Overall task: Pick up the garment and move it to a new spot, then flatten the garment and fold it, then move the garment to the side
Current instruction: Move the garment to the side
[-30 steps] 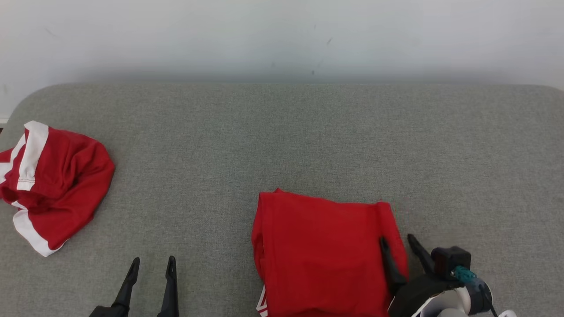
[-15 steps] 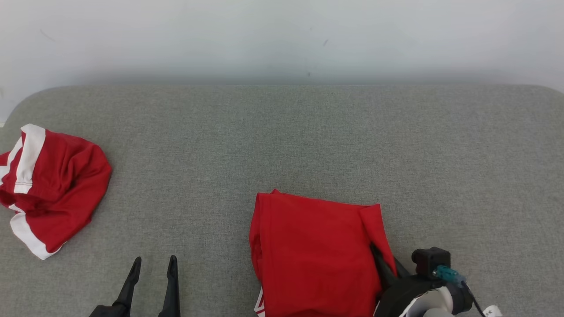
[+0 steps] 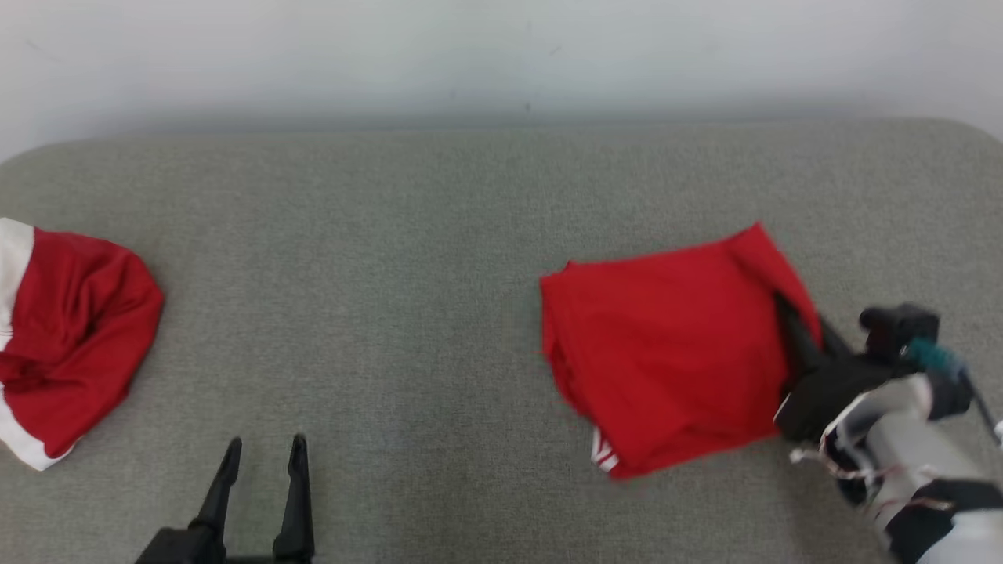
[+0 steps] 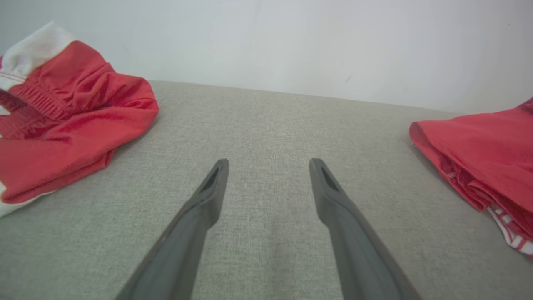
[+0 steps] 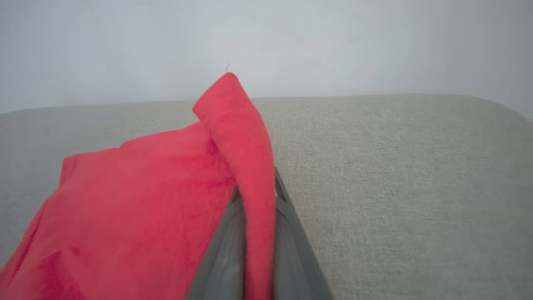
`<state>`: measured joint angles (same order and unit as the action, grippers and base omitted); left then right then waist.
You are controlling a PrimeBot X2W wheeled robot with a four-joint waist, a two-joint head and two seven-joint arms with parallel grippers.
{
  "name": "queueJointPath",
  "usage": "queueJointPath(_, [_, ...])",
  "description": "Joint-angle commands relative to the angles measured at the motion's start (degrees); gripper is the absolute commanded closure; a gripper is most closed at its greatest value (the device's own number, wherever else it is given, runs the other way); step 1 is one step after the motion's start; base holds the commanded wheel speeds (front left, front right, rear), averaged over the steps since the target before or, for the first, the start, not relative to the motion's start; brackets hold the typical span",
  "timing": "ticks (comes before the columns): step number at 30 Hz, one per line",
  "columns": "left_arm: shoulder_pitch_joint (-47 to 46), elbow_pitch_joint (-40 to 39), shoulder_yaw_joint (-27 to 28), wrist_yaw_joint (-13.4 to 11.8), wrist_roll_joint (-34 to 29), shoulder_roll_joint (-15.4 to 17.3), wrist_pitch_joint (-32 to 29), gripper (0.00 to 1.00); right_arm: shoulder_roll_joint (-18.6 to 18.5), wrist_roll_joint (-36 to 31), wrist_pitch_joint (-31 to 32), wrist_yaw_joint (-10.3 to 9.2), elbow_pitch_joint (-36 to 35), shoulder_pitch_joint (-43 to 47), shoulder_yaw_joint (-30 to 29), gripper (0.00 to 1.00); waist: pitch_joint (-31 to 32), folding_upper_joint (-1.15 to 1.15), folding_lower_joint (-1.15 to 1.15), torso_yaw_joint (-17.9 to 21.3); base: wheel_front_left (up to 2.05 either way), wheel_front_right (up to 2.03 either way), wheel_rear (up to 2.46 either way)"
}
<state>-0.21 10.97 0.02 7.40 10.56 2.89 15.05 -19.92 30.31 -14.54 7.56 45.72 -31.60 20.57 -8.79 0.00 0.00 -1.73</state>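
- A grey fabric-covered table point(image 3: 439, 235) stands against a pale wall point(image 3: 501, 55).
- By the near edge, left of centre, the left jaws stand apart and empty above bare fabric.
- Toward the right edge, the right jaws are clamped on the garment's point(image 3: 674, 345) right-hand fold, which is pinched up between them.
- The garment, red and folded, lies tilted on the table's right half, with a white-striped corner toward the near edge.
- A crumpled red-and-white heap point(image 3: 70, 345) lies at the left edge, well apart from it.
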Motion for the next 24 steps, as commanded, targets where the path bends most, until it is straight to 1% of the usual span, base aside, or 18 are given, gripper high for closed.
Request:
queueJointPath(1, [-1.35,-0.51,0.07,-0.1,-0.32,-0.04,0.16,0.0,-1.5,0.56,0.42,-0.17,-0.15,-1.72,0.73,1.0,-2.51,0.0,0.0,1.32,0.0,0.0,0.0])
queueJointPath(4, [-3.19,-1.47,-0.23,-0.04,-0.99,-0.01,0.16,0.0,-5.43,0.37,1.94,-0.17,-0.3,-6.18,3.84,1.0,-5.44,0.0,0.0,1.89,0.0,0.0,0.0])
queueJointPath(5, [-4.42,-2.39,-0.22,0.0,-1.42,-0.03,0.16,0.0,-8.05,0.6,3.16,-0.17,0.0,-8.84,5.68,1.0,-7.19,0.0,0.0,2.26,0.0,0.0,0.0])
queueJointPath(6, [-5.05,-2.89,-0.13,0.01,-1.39,-0.03,0.16,0.0,-9.61,0.78,3.87,-0.17,0.17,-10.18,6.5,1.0,-8.09,0.0,0.0,2.39,0.0,0.0,0.0])
queueJointPath(9, [-6.67,-4.72,-0.16,0.04,-1.1,-0.03,0.16,0.0,-13.84,1.9,5.52,-0.17,0.8,-13.73,8.21,1.0,-10.3,0.0,0.0,2.66,0.0,0.0,0.0])
queueJointPath(14, [-8.58,-7.42,-0.63,0.01,-1.34,-0.02,0.16,0.0,-19.78,5.07,8.11,-0.17,0.9,-18.52,10.31,1.0,-13.51,0.0,0.0,3.55,0.0,0.0,0.0])
queueJointPath(16, [-9.23,-8.44,-0.74,0.02,-1.66,-0.03,0.16,0.0,-21.95,6.23,9.01,-0.17,0.81,-20.32,11.12,1.0,-14.75,0.0,0.0,3.96,0.0,0.0,0.0])
queueJointPath(17, [-9.23,-8.44,-0.74,0.02,-1.66,-0.03,0.16,0.0,-21.95,6.23,9.01,-0.17,0.81,-20.32,11.12,1.0,-14.75,0.0,0.0,3.96,0.0,0.0,0.0])
queueJointPath(20, [-10.34,-10.17,-1.13,0.04,-2.45,-0.03,0.16,0.0,-24.84,7.22,9.77,-0.17,0.68,-22.95,12.05,1.0,-16.65,0.0,0.0,4.52,0.0,0.0,0.0])
queueJointPath(24, [-11.91,-12.53,-1.93,0.04,-3.22,-0.01,0.16,0.0,-28.57,6.85,10.29,-0.17,0.74,-26.23,13.69,1.0,-18.76,0.0,0.0,4.78,0.0,0.0,0.0])
